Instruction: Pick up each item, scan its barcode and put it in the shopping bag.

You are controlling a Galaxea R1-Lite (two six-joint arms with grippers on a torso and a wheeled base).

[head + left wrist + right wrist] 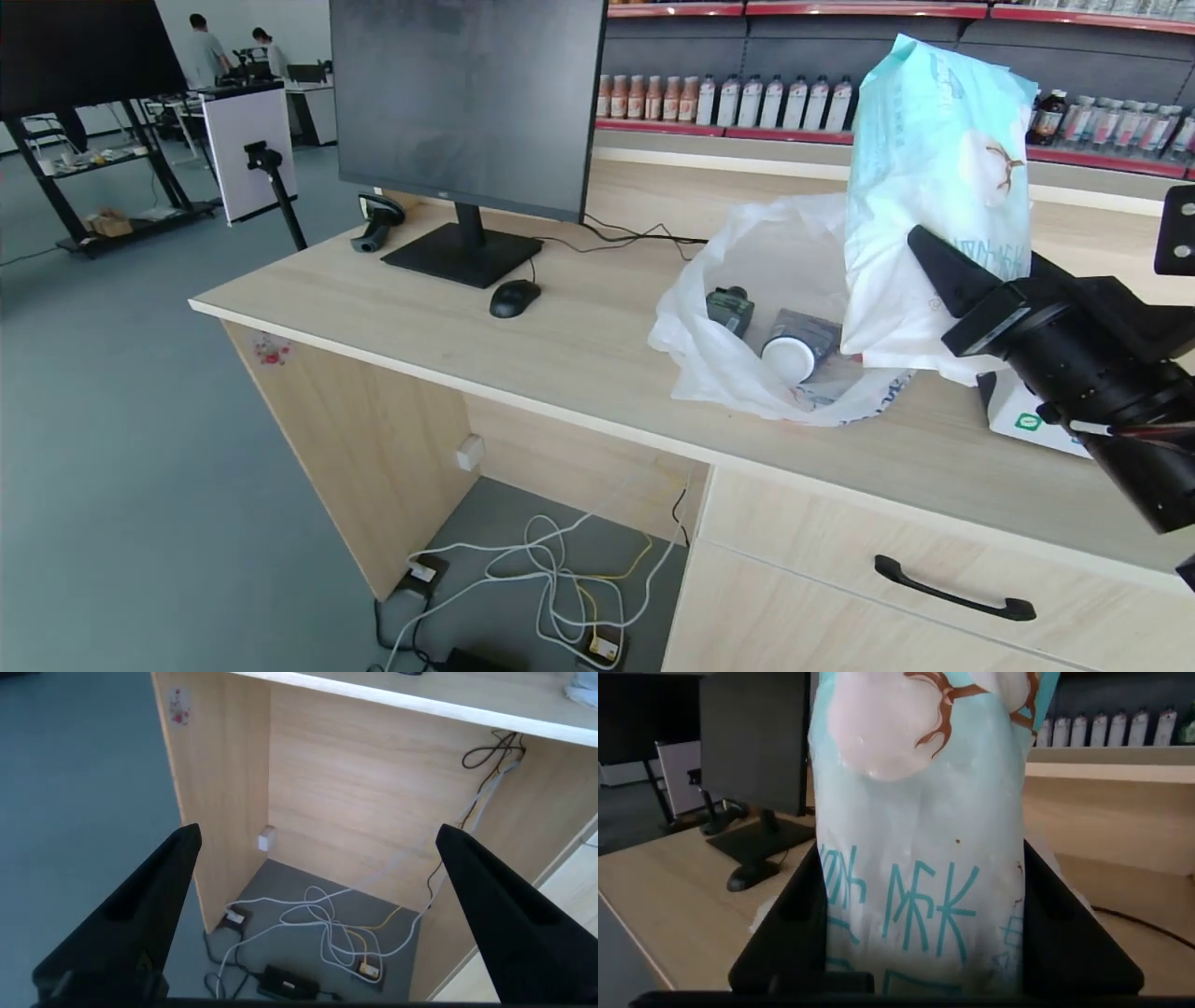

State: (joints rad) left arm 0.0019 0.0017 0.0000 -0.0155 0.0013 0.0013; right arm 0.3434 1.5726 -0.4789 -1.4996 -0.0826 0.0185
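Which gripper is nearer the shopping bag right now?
Right. The right gripper holds a pale blue packet right at the shopping bag; the left gripper is low, facing under the desk, jaws open.

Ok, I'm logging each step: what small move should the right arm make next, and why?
Probably shift the right end effector slightly to its left and lower it: it is shut on the pale blue packet, held upright over the right rim of the white shopping bag, whose mouth lies open beside it.
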